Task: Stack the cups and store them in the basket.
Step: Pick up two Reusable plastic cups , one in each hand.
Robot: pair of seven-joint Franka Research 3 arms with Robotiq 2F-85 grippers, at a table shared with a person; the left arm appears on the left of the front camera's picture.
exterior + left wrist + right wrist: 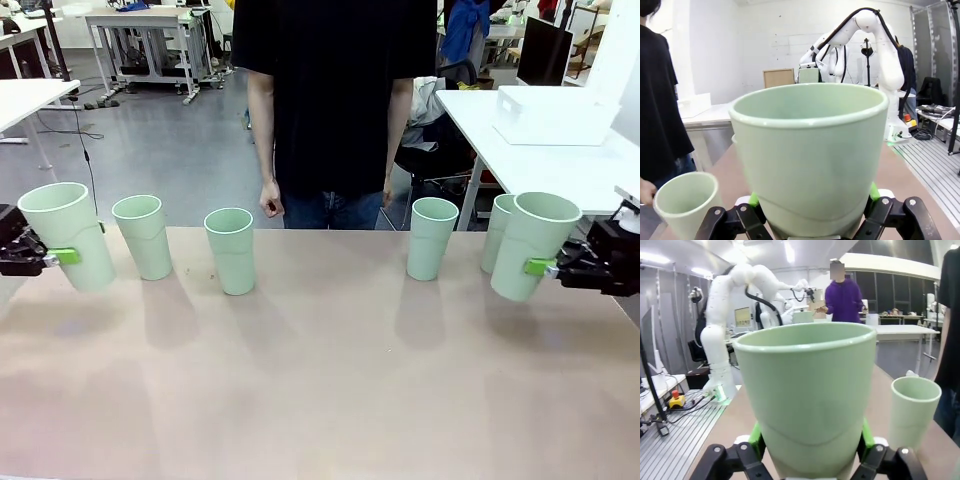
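Front view: left gripper (58,256) clenched on the left cup (68,235), slightly tilted, at the table's (320,390) left edge. Right gripper (545,267) clenched on the right cup (533,245) at the right edge. Four standing cups (231,250) line the tan top's far side. A person (335,100) in black stands behind them. Grey floor; a white boxy object (555,115) sits on a side table.

Left wrist view: green pads (754,200) press both sides of the left cup's lower wall. A neighbour cup (685,202) stands low beside it.

Right wrist view: same grip on the right cup. Another cup (914,412) stands just beside it. A red button (676,400) sits to the left.
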